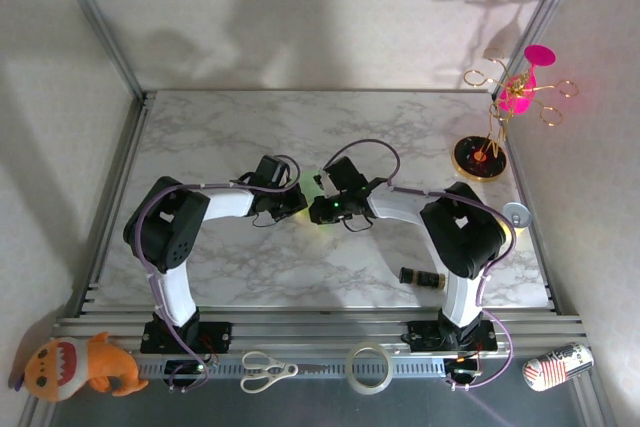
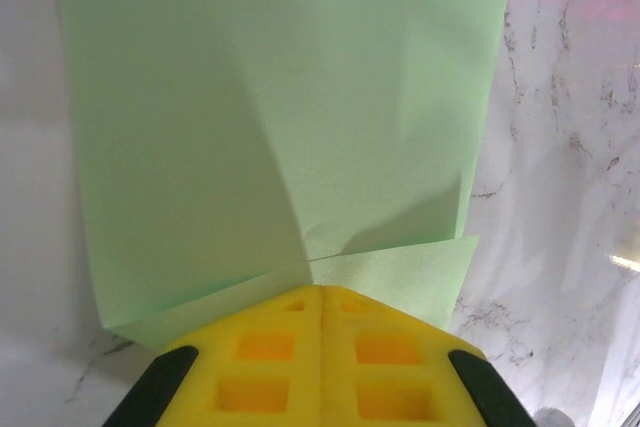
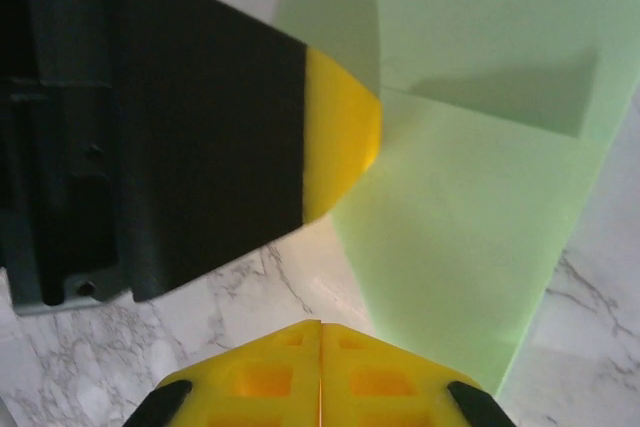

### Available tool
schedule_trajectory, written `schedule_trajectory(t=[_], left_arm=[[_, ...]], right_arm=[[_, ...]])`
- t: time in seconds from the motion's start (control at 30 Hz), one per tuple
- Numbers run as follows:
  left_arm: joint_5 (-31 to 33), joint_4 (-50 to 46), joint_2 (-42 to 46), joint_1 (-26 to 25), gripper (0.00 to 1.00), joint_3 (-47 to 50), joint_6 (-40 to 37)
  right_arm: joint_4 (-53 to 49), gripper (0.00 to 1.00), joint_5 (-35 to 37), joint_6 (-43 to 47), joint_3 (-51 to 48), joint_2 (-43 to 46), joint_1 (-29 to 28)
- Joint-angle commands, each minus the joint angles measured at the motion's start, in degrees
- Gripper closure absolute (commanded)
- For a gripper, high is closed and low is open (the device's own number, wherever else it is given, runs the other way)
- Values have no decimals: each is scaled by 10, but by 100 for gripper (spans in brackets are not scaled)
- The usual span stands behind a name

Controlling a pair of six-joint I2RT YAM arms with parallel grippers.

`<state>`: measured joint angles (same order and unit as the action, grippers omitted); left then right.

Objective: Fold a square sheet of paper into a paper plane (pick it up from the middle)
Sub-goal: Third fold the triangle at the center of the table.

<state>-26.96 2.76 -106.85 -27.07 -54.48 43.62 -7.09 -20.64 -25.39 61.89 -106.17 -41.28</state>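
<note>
Green folded paper (image 2: 280, 117), lengthwise away from closed left jaws, right jaws closed too

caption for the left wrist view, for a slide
Shut left fingers meet the folded near edge of the green paper on the marble table.

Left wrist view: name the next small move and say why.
Probably slide the shut left gripper along the folded edge of the square sheet of paper to press the crease: the layers there look loose and shadowed, not flat.
</note>
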Motion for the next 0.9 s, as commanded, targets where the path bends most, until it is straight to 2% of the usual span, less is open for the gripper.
schedule_trajectory(t=[0.0,0.23,0.4,0.63,0.73,0.87], left_arm=[[28,-26,-17,-1,97,-6,4],[46,-44,-22,-1,97,-2,3],[66,-60,-25,0,98,0,-1],[40,-43,-20,0,97,-6,0],[1,-18,-4,-1,95,-21,13],[-17,27,45,2,82,-30,53]], right_arm=[[-9,91,4,-8,20,-25,1],[-27,92,19,3,-16,-29,1],[-26,92,15,3,-75,0,4],[8,92,-4,-8,-153,66,9],[43,92,1,-17,-140,101,10],[92,86,44,-62,-115,129,9]])
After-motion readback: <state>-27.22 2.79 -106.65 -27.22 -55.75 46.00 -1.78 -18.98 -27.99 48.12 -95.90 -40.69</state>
